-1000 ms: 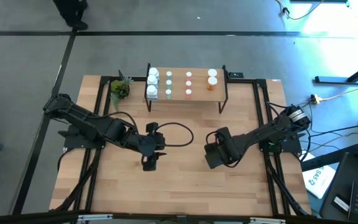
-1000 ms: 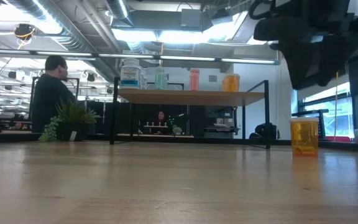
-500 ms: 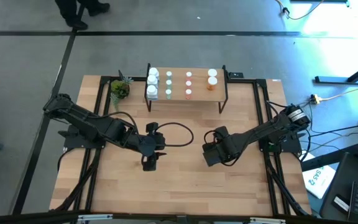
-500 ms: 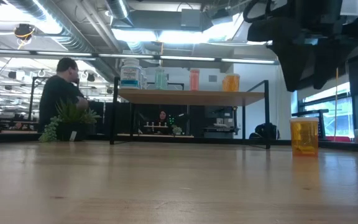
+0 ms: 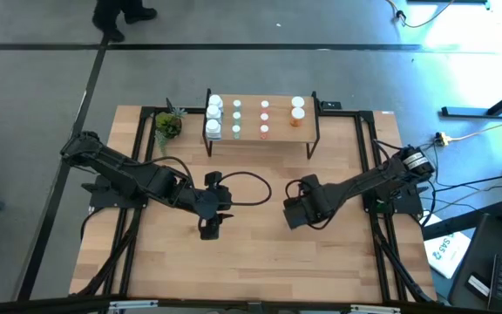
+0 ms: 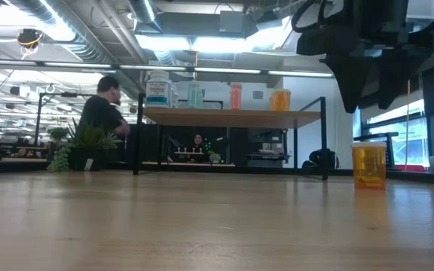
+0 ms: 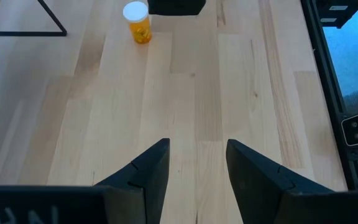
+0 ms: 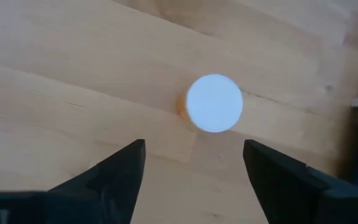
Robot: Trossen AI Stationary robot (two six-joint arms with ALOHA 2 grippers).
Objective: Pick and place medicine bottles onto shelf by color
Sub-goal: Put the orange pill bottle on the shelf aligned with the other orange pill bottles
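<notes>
The right claw (image 8: 194,177) is hanging over the middle of the desk (image 5: 260,262) with its 2 fingers (image 8: 114,174) spread apart and gripping nothing. Looking straight down past them, the white cap of 1 orange bottle (image 8: 214,103) is sitting just ahead of the gap, nearly centred between the fingers but not yet between them. The bottle is standing upright on the wood, its long axis vertical, so the cap faces straight up at the claw. In the low view it (image 6: 368,165) is standing alone near the right edge, below the dark bulk of the arm.

The left claw (image 7: 197,168) is waiting left of centre, its fingers also apart and empty; the same bottle (image 7: 137,22) is sitting well away from it. The right arm is clearly the nearer 1.

Farther back, the shelf (image 5: 279,133) is already carrying bottles in rows, with orange ones (image 5: 297,108) at its right end.
</notes>
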